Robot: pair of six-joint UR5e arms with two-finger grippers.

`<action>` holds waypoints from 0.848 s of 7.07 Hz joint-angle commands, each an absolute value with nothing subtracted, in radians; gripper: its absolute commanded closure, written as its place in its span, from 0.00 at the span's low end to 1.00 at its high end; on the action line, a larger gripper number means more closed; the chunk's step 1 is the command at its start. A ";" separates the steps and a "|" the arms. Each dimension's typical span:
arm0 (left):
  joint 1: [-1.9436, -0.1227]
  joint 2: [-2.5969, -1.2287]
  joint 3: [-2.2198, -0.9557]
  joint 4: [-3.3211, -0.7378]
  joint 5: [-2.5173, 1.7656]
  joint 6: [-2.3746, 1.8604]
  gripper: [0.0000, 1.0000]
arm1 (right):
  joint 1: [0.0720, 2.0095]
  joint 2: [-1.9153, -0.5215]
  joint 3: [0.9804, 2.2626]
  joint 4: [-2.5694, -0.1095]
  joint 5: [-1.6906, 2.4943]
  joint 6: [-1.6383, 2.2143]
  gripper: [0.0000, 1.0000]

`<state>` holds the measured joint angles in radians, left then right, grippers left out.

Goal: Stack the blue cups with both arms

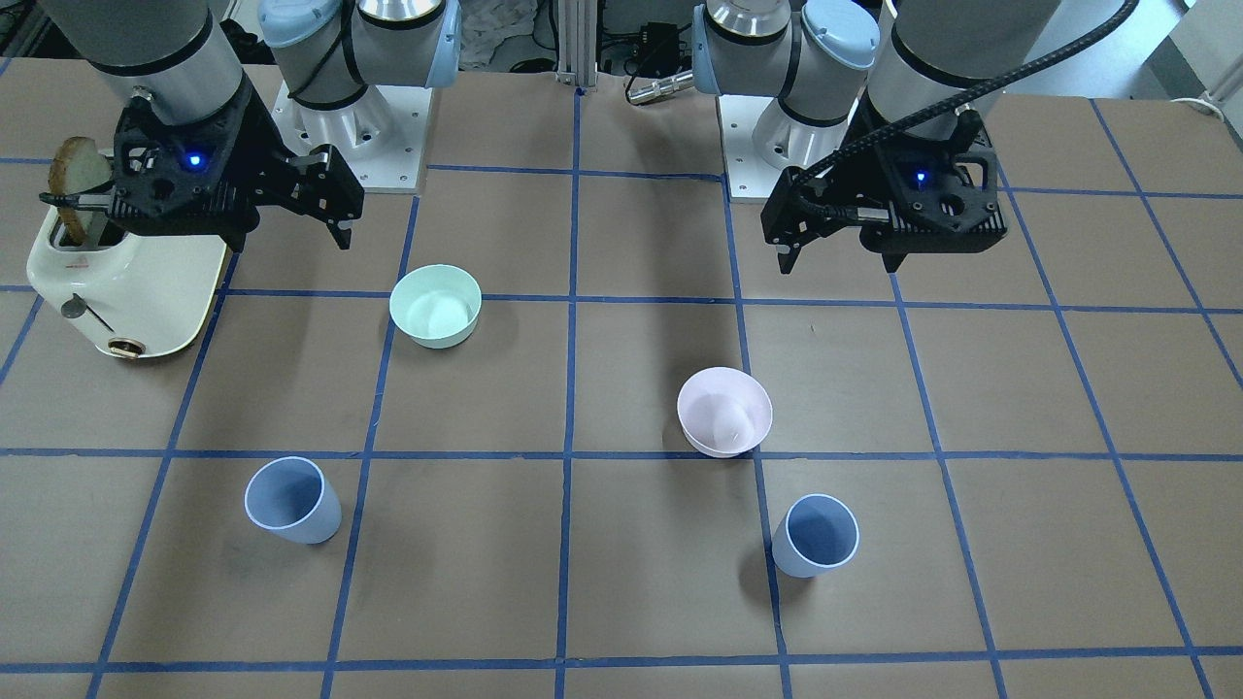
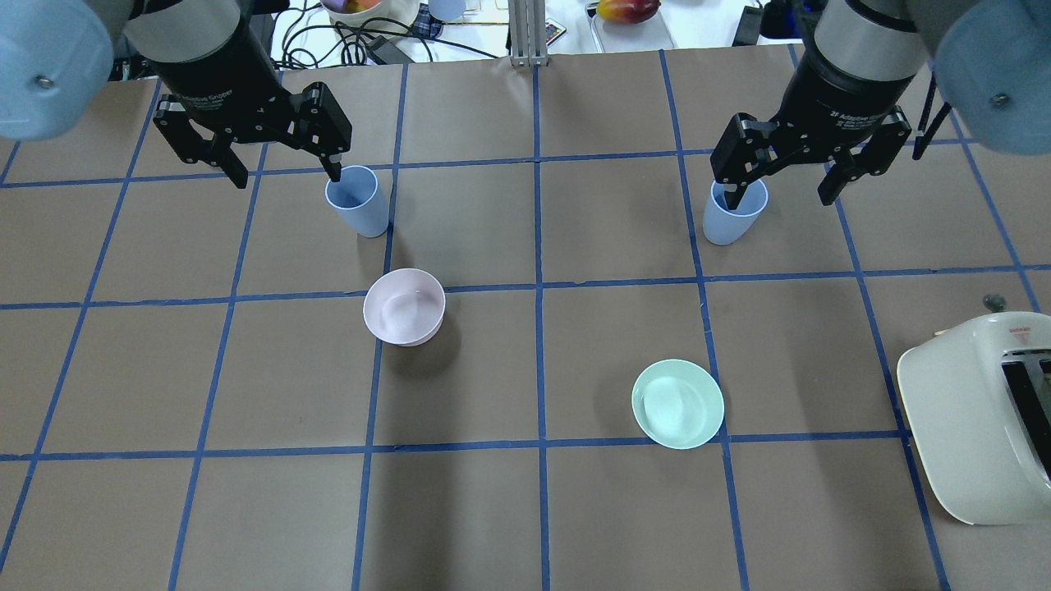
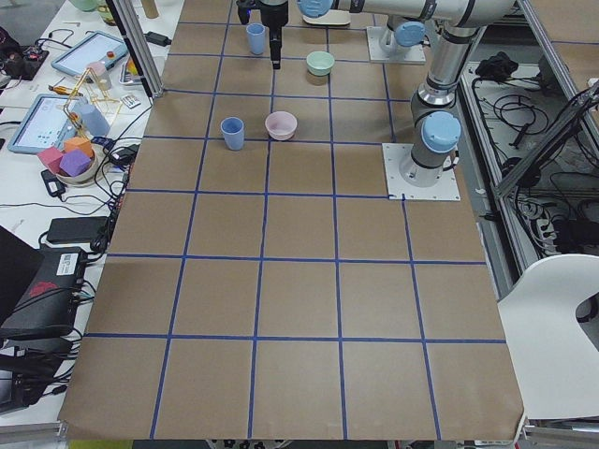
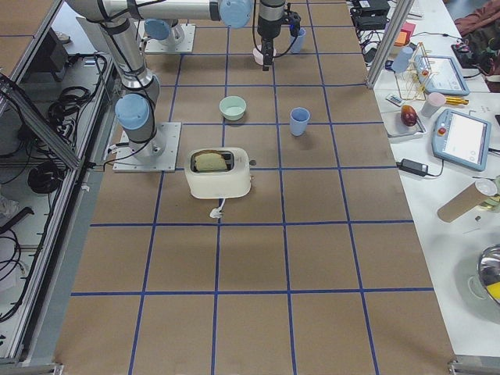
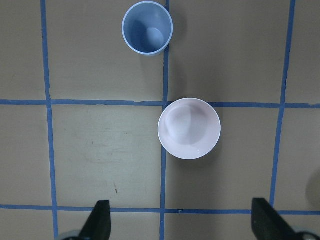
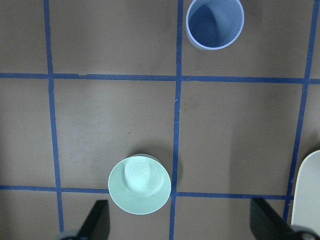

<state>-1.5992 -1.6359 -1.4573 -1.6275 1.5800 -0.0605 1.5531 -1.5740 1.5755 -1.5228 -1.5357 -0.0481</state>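
Observation:
Two pale blue cups stand upright on the table, far apart. One cup is on my left side, just beyond the pale pink bowl; it also shows in the front view and the left wrist view. The other cup is on my right side, also in the front view and the right wrist view. My left gripper hangs open and empty high above the table, nearer my base than its cup. My right gripper is likewise open, empty and raised.
A mint-green bowl sits right of centre. A white toaster holding a bread slice stands at my far right, under the right arm. The pink bowl lies close to the left cup. Clutter lies beyond the table's far edge.

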 commanded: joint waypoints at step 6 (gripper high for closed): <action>-1.598 -1.632 -1.457 -1.629 1.580 -0.060 0.00 | 1.554 -1.583 1.574 -1.522 -1.548 -0.044 0.00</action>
<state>-1.5986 -1.6322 -1.4573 -1.6291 1.5804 -0.0598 1.5539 -1.5830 1.5737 -1.5210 -1.5455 -0.0445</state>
